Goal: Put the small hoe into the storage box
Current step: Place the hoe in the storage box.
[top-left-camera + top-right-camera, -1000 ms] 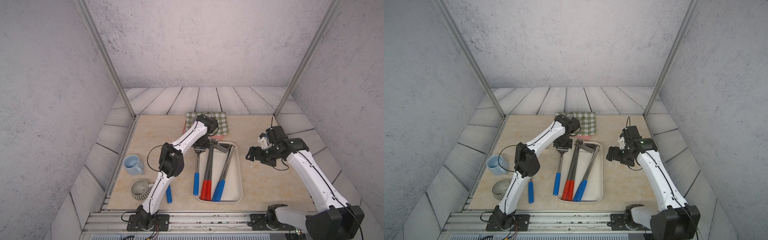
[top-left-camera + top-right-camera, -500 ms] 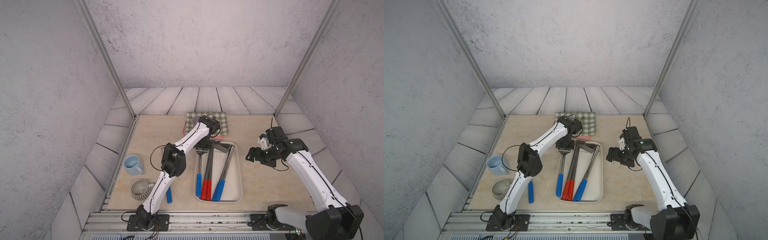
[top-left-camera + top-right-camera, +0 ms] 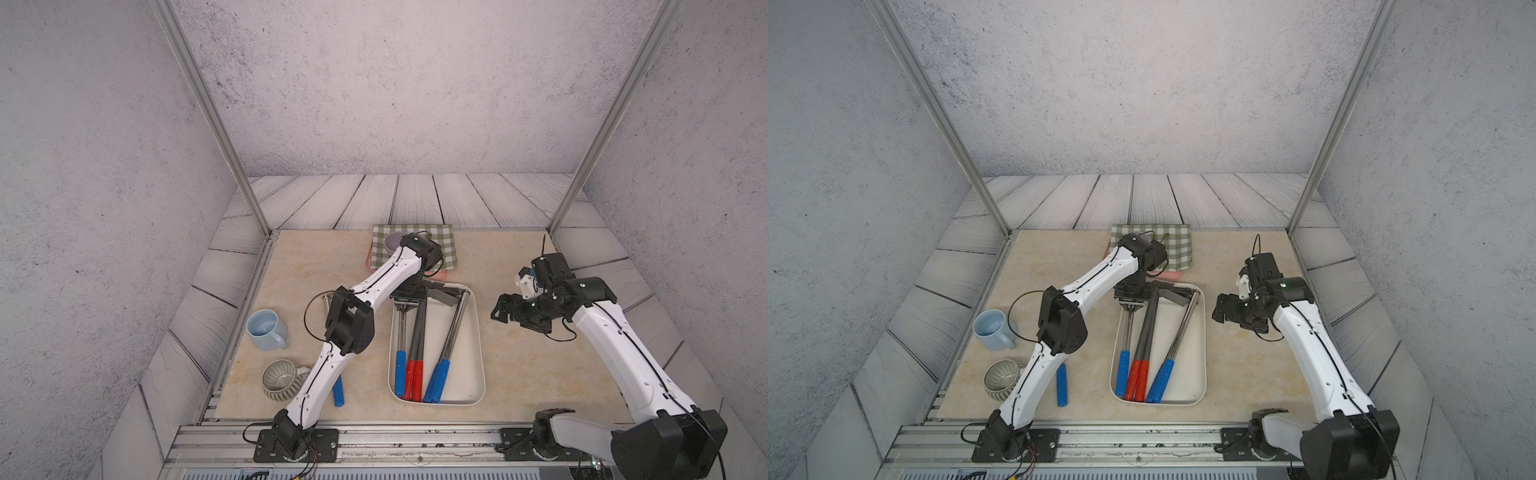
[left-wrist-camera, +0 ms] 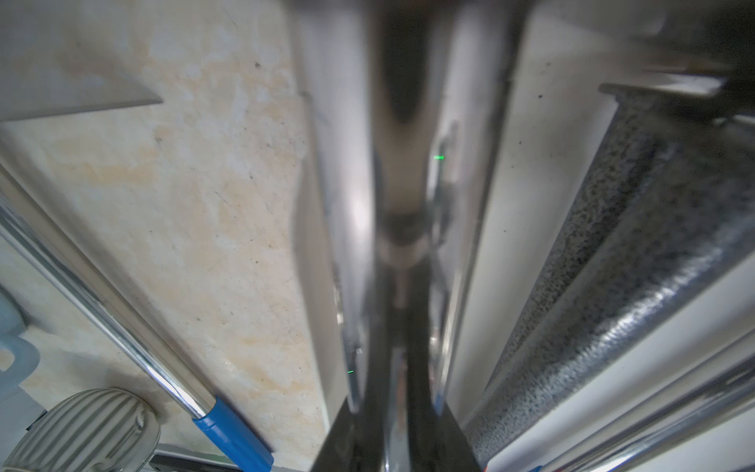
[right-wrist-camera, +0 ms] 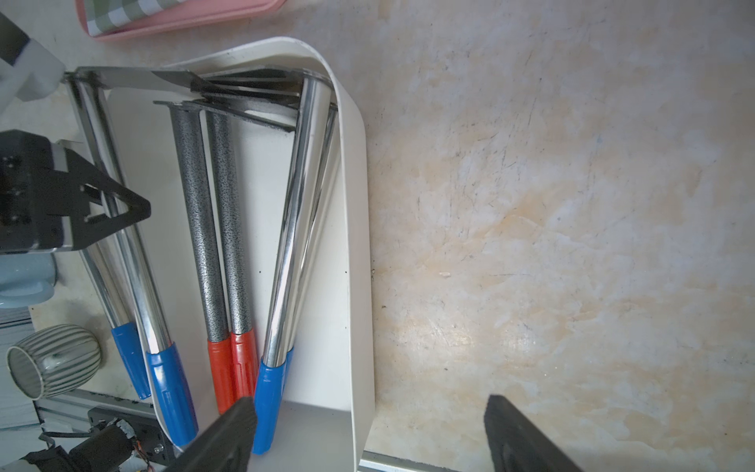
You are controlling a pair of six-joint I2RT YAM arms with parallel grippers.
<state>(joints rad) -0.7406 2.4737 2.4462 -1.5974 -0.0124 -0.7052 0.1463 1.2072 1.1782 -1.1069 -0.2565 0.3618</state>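
At the far left a pale blue mug and a ribbed grey cup stand near the table's left edge. Just beside them a spare blue-handled hoe lies on the table, partly under the left arm. Behind the storage box, a pink tray carries a green checked cloth. Inside the box, two red-handled hoes lie side by side in the middle and two blue-handled ones lean along the right wall, their heads crowding the far end. The open room in the box is between the red- and blue-handled hoes and at the near right. To the right of the box the table is bare, and the right gripper hangs above it, jaws spread wide, holding nothing. The small hoe, a chrome shaft with a blue grip, lies in a strip along the box's left wall, grip toward the near end. The left gripper is clamped on its shaft near the head; I cannot tell whether the hoe rests on the box floor.
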